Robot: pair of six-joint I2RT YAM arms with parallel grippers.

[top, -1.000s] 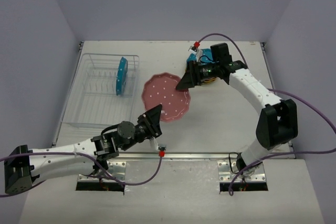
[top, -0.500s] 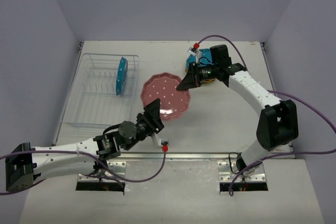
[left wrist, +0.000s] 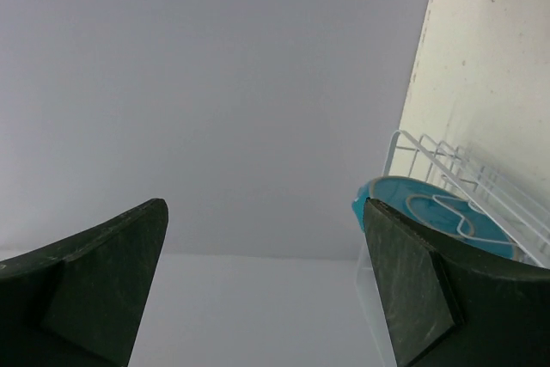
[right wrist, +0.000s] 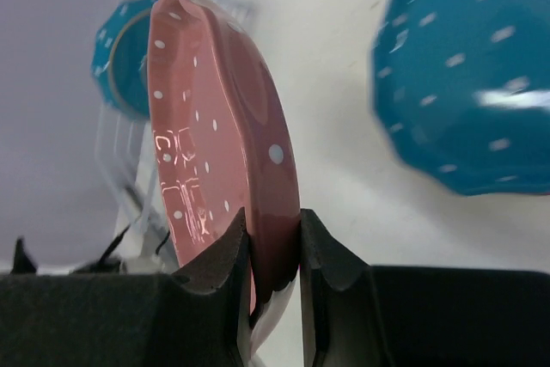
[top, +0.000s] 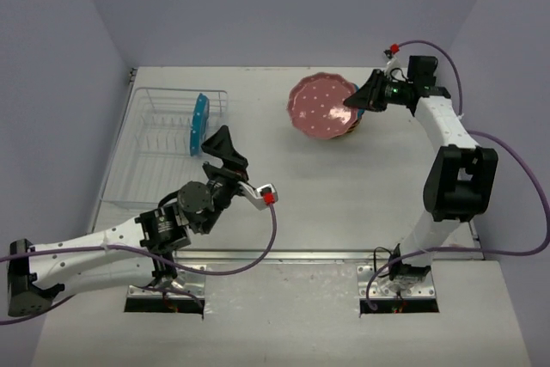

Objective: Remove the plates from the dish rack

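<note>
Rim-pinched by the right end effector [right wrist: 273,217], the pink plate [right wrist: 215,109] could slip, perhaps onto the blue plate [right wrist: 468,83]; left end effector [left wrist: 265,208] open.

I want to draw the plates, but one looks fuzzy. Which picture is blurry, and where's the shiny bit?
Right wrist view: the blue plate at the right is smeared and fuzzy, with a white glare streak; the pink plate carries squarish light reflections. Top view: sharp, evenly lit.
</note>
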